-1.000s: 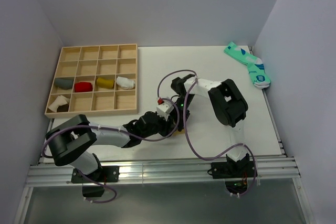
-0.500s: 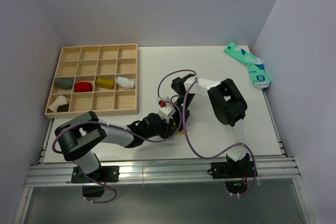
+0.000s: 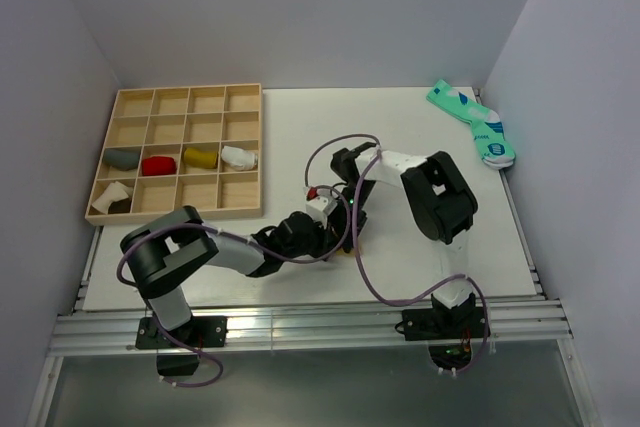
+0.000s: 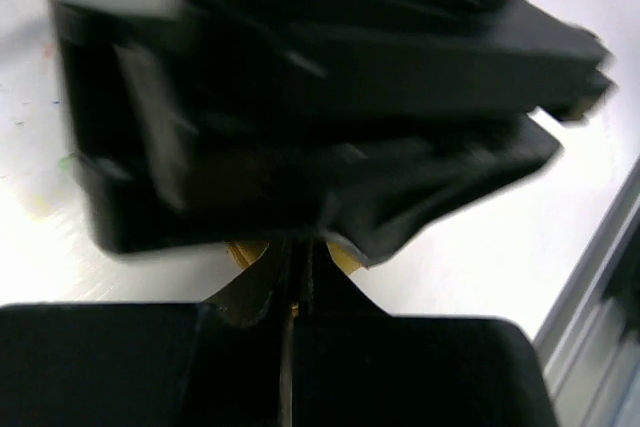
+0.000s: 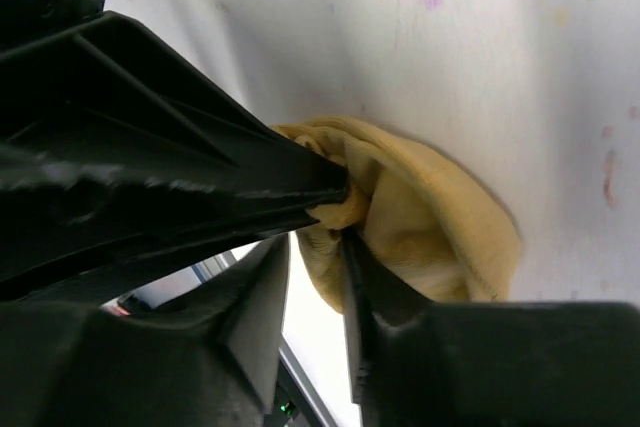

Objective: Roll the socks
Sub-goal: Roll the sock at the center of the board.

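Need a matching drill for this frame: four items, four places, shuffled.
1. mustard sock
2. teal socks
3. red roll
4. grey roll

a. far right corner of the table
b. tray, second column from left
c. pinched in the left tool
d. tray, leftmost column

Pairs: 1-c, 2-a, 3-b, 4-d

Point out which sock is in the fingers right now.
The mustard-yellow sock, pinched on the table; the green pair lies far right, others sit in the tray.

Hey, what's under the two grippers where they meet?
A bunched mustard-yellow sock, with a fold pinched in the left gripper. Seen from above, it is almost entirely covered.
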`<state>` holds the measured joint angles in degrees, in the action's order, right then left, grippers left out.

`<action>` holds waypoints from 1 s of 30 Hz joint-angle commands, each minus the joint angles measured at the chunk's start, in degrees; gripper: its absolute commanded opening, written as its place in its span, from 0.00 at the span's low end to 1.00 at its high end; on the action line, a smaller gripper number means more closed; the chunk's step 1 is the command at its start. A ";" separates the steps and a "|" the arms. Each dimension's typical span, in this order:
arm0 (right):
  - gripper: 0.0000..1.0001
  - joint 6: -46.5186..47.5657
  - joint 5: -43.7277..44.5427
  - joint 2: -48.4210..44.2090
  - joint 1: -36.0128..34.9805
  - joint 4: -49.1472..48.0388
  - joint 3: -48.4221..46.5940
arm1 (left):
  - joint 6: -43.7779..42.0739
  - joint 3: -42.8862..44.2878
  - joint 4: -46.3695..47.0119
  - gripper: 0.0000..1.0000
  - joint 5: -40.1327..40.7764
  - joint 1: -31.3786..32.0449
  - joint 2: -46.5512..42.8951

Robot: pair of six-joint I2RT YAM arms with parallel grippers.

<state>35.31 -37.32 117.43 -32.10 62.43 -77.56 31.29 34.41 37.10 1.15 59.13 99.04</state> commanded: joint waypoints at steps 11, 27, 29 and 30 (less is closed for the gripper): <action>0.46 -3.84 4.01 -12.39 4.85 -14.09 6.89 | 13.09 4.52 -17.93 0.00 -4.58 -1.21 2.47; 0.49 -2.09 -0.63 -25.66 14.25 -17.70 15.59 | 18.19 9.44 -28.93 0.00 -12.20 -3.85 3.96; 0.48 -0.17 -2.31 -26.37 16.70 -16.91 16.38 | 18.63 10.32 -30.67 0.00 -13.88 -5.17 4.23; 0.48 0.46 -2.93 -27.15 17.41 -16.99 16.74 | 18.55 10.76 -31.47 0.00 -14.94 -5.52 4.31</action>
<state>32.80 -36.75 93.71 -17.52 46.46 -61.67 49.36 44.99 16.43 -9.23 54.68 100.92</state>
